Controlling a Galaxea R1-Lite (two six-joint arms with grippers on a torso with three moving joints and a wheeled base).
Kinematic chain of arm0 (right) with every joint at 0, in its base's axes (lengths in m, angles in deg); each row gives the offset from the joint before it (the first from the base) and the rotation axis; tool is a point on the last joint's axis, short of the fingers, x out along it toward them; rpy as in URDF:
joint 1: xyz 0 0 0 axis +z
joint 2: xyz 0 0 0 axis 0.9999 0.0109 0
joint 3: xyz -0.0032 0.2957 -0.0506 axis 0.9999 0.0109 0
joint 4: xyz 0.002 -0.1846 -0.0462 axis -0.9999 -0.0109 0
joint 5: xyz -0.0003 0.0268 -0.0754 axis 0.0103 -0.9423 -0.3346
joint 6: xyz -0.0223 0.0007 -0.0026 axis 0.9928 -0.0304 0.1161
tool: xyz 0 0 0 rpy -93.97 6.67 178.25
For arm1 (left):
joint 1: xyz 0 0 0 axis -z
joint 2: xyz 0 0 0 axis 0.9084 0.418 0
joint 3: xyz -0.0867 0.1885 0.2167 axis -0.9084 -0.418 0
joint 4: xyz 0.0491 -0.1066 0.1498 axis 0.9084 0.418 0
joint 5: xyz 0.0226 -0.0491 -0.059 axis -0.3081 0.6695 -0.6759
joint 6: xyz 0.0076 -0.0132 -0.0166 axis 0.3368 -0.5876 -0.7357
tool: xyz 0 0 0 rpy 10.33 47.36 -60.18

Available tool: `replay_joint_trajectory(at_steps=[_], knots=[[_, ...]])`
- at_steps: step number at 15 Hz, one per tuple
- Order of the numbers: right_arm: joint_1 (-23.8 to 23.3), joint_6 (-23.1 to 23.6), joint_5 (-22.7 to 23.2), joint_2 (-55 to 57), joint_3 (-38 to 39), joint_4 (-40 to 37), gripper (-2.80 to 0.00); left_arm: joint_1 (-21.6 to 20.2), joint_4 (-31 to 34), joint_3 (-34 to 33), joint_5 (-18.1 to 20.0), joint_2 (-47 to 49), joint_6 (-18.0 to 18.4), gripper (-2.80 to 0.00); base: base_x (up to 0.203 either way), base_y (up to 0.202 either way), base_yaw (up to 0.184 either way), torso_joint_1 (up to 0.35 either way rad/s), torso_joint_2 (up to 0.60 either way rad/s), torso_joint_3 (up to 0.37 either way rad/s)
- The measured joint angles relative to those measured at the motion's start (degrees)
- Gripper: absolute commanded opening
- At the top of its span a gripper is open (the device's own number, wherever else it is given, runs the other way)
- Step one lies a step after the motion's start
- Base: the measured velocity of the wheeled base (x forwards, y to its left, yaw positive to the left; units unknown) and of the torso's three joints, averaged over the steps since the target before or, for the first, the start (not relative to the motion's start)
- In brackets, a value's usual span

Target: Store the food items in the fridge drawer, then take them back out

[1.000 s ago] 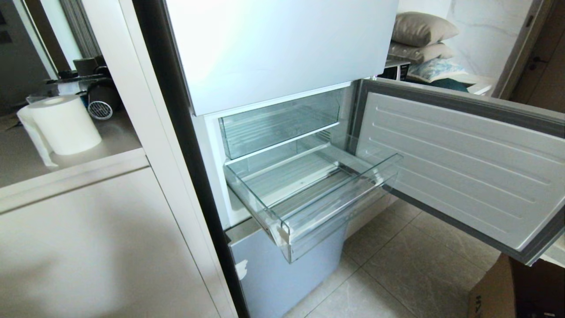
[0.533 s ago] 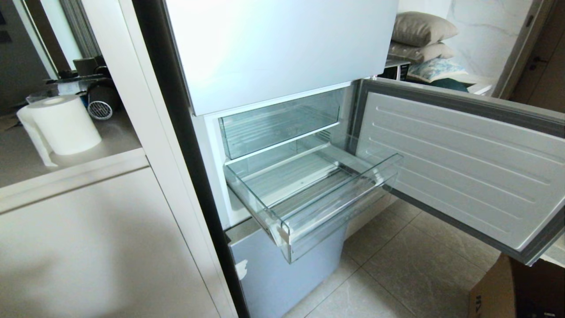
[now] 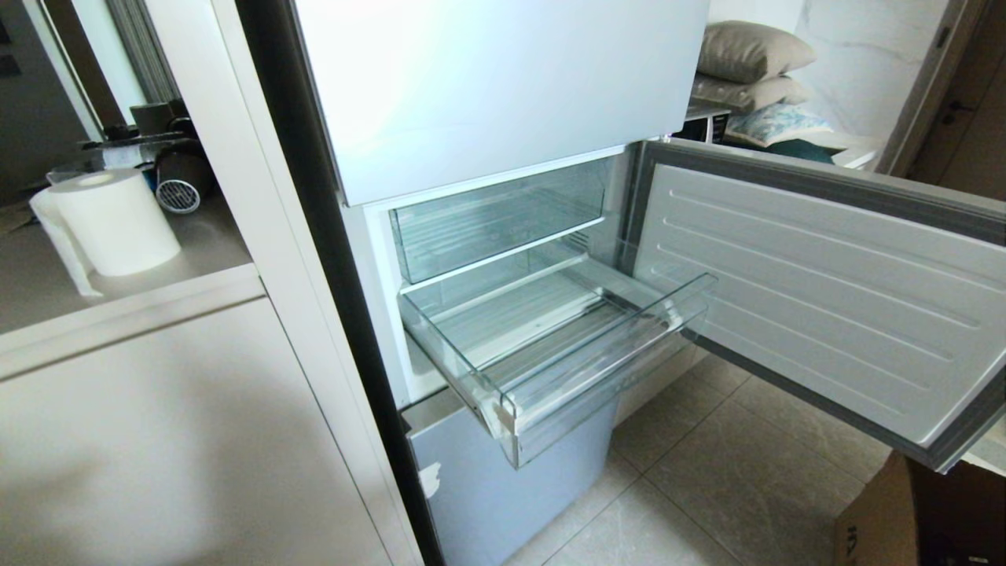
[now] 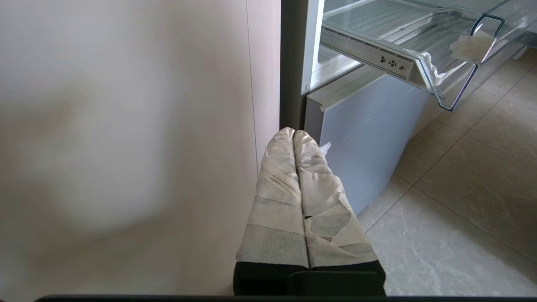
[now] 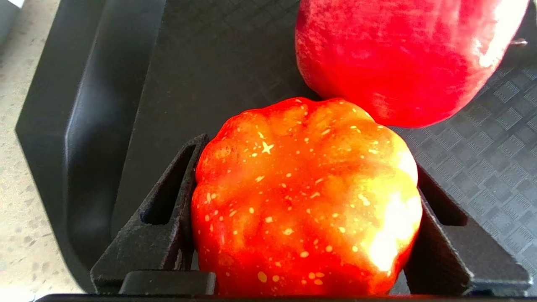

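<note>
My right gripper [image 5: 310, 155] has its black fingers [image 5: 176, 201] pressed against both sides of a food item, an orange-red ribbed round fruit [image 5: 302, 201] that lies in a black tray [image 5: 96, 105]. Touching it on the far side is a second, plain red fruit [image 5: 398, 58]. The fridge drawer [image 3: 597, 377] stands pulled out and empty below the closed upper fridge door. In the left wrist view its front corner [image 4: 440, 79] carries a whitish tape patch [image 4: 472, 46]. My left gripper [image 4: 293, 134], fingers wrapped in tape, is shut and empty, parked low beside the cabinet. Neither arm shows in the head view.
The lower fridge door [image 3: 825, 299] swings wide open to the right. A taller clear drawer [image 3: 495, 220] sits pushed in above the pulled-out one. A paper roll [image 3: 114, 220] stands on the counter to the left. A cardboard box [image 3: 919, 519] sits on the tiled floor.
</note>
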Motion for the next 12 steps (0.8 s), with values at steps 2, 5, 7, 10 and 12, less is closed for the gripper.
replay_joint_trajectory(at_steps=[2,5,7,10,12], knots=[[-0.13,-0.22,0.13,-1.17,0.86,-0.02,-2.8,0.0,0.0,0.0,0.0,0.0,0.0,-2.8,0.0,0.0,0.0,0.0,0.0,0.0],[-0.71,-0.52,1.26,-6.67,5.73,-0.13,-2.8,0.0,0.0,0.0,0.0,0.0,0.0,-2.8,0.0,0.0,0.0,0.0,0.0,0.0],[-1.32,-0.46,3.25,-13.53,11.66,-0.06,-2.8,0.0,0.0,0.0,0.0,0.0,0.0,-2.8,0.0,0.0,0.0,0.0,0.0,0.0],[-1.77,-0.19,6.74,-26.26,22.16,-0.22,-2.8,0.0,-0.02,0.0,0.0,0.0,0.0,-2.8,0.0,0.0,0.0,0.0,0.0,0.0],[-1.3,-0.02,9.99,-36.16,29.1,-1.53,-2.8,0.0,0.0,0.0,0.0,0.0,0.0,-2.8,0.0,0.0,0.0,0.0,0.0,0.0]])
